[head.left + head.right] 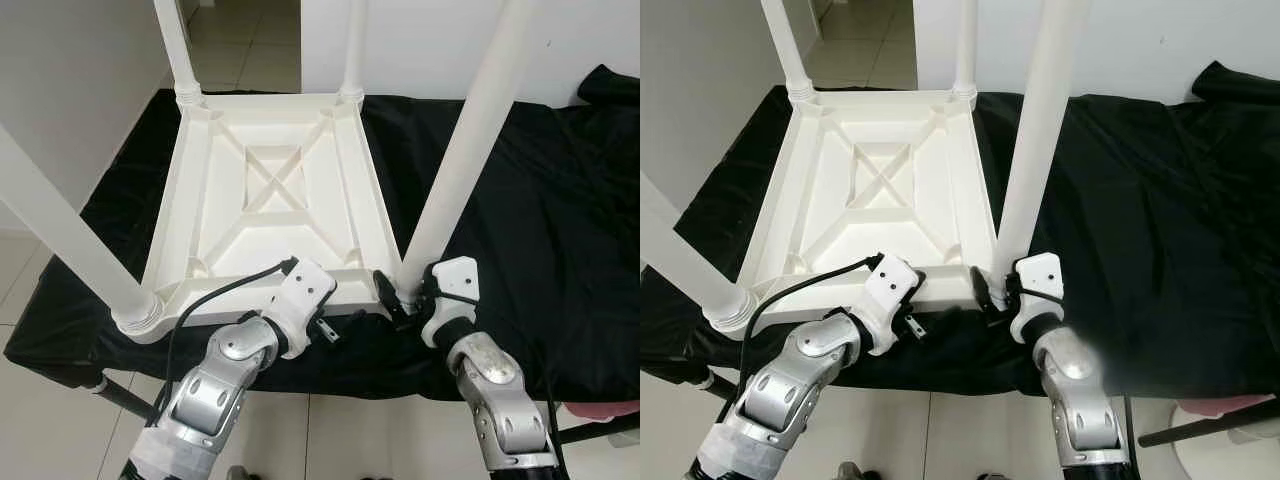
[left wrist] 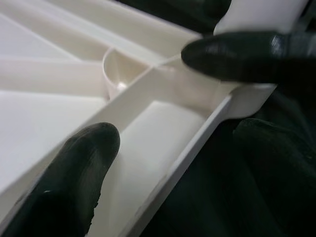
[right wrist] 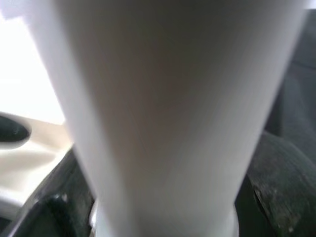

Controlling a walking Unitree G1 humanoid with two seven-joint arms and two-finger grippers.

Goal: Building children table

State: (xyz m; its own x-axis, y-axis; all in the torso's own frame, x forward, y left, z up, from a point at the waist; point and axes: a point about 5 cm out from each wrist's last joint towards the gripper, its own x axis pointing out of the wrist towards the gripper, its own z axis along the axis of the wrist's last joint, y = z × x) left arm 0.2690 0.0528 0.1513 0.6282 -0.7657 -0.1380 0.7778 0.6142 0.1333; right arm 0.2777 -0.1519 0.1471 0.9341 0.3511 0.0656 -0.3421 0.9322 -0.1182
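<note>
A: Lying upside down on a black cloth (image 1: 520, 200) over a low table, the white plastic children's table (image 1: 270, 190) shows its ribbed underside with a moulded X at the middle. Where do the legs stand?

B: Four white legs rise from the corners. The far left leg (image 1: 175, 45) and far right leg (image 1: 353, 45) stand at the back, the near left leg (image 1: 65, 240) leans toward the robot's left, and the near right leg (image 1: 465, 140) goes up out of the near right corner.

A: What is the right end effector (image 1: 412, 295) doing?

B: It sits at the foot of the near right leg, its black fingers (image 3: 276, 173) on either side of the tube and clamped against it; the right wrist view has the leg pressed between them.

A: And the left end effector (image 1: 330, 325)?

B: It is at the near edge of the tabletop, close to that same corner. In the left wrist view its fingers (image 2: 84, 163) are spread apart, one lying inside the tabletop's rim, the other outside over the cloth.

A: Anything else around?

B: Pale floor tiles (image 1: 245, 40) beyond the cloth, and a white wall (image 1: 430, 40) behind.
</note>
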